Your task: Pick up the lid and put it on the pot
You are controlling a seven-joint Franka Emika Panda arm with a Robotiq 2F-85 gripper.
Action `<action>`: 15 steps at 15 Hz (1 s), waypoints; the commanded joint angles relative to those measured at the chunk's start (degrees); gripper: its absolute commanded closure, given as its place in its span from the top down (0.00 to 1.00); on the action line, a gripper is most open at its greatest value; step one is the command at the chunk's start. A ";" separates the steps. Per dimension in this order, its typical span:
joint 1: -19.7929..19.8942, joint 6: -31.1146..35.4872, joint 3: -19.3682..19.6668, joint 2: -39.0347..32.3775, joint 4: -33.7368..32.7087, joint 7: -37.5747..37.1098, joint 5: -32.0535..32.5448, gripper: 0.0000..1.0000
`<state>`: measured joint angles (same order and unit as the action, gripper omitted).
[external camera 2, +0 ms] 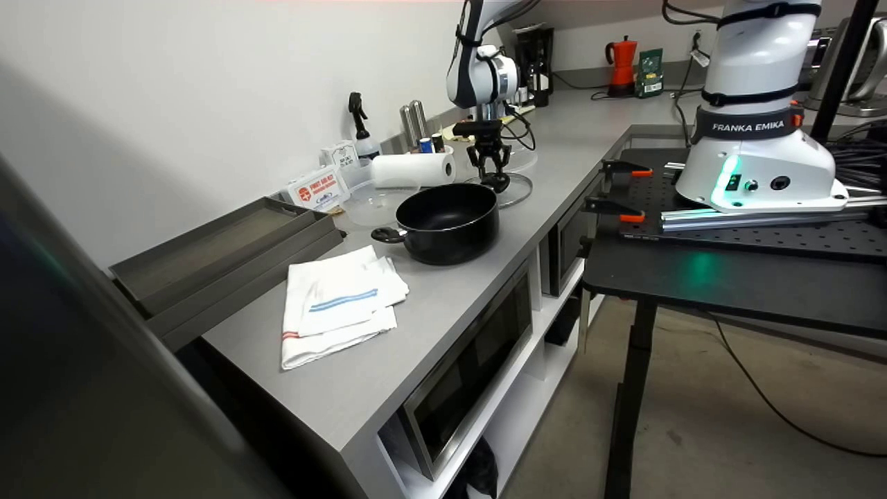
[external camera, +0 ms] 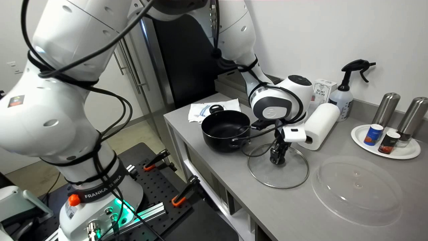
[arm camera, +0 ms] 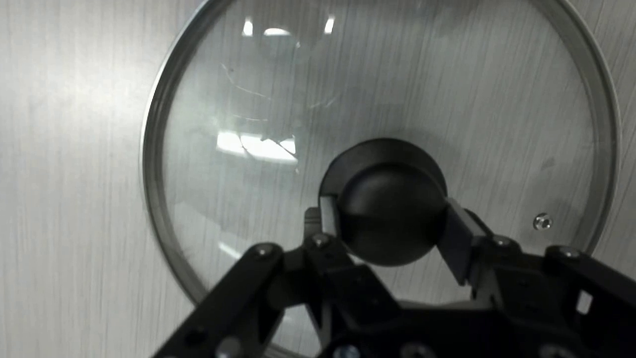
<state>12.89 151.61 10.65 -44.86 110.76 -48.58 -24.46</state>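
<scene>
We see a robot gripper (arm camera: 392, 223) pinching the black knob (arm camera: 395, 209) of a clear glass lid (arm camera: 348, 99).
The lid sits directly below the gripper, its metal rim (arm camera: 156, 134) apparently flat on the grey counter (arm camera: 69, 223); the fingers (arm camera: 459, 238) press the knob from both sides. In an exterior view, we find the black pot (external camera: 214, 142) just left of the gripper, open top upward, with a white towel (external camera: 199, 112) behind it. Right of the gripper and slightly back lies a white paper roll (external camera: 321, 125); farther right, toward the camera, is a larger clear disc (external camera: 354, 190). Well to the gripper's right, a white plate (external camera: 357, 137) carries two metal cylinders (external camera: 386, 108) and two small canisters (external camera: 373, 134).
</scene>
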 commanded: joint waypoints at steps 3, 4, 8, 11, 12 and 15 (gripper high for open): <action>-0.88 3.61 0.54 3.77 3.59 1.10 -0.33 0.25; -1.02 4.10 0.79 4.38 4.04 1.27 -0.07 0.25; -1.22 5.21 1.71 8.22 6.49 2.25 0.72 0.25; -1.75 5.47 2.89 12.03 8.50 3.05 1.64 0.25; -1.88 5.43 3.38 13.28 9.04 3.37 2.07 0.25; -2.48 4.90 4.92 17.49 10.19 4.15 4.03 0.25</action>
<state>11.91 155.83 13.70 -33.73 117.17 -45.57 -22.62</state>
